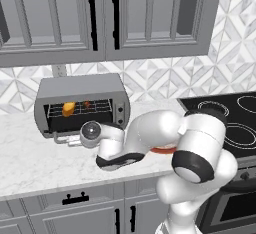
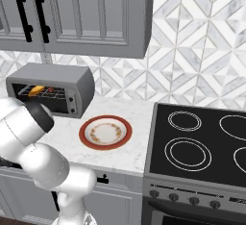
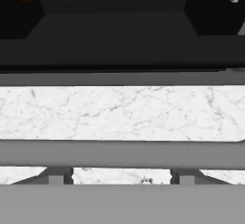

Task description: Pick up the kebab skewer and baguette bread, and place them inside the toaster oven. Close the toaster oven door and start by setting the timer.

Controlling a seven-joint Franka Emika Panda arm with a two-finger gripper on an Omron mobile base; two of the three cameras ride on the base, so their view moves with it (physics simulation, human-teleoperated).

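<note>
Marble counter carries the toaster oven at its back edge; we find baguette bread and kebab skewer on its rack. Its dropped door's handle runs crosswise just before the hand; we cannot tell the grip state.

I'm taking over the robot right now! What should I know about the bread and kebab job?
Gripper: low in front of the toaster oven, near the door handle. I cannot tell if it is open or shut.
Baguette bread and kebab skewer: both on the rack inside the oven.
Done: both foods are loaded.
Left: the toaster oven door is folded down open. Close it, then set the timer.
</note>
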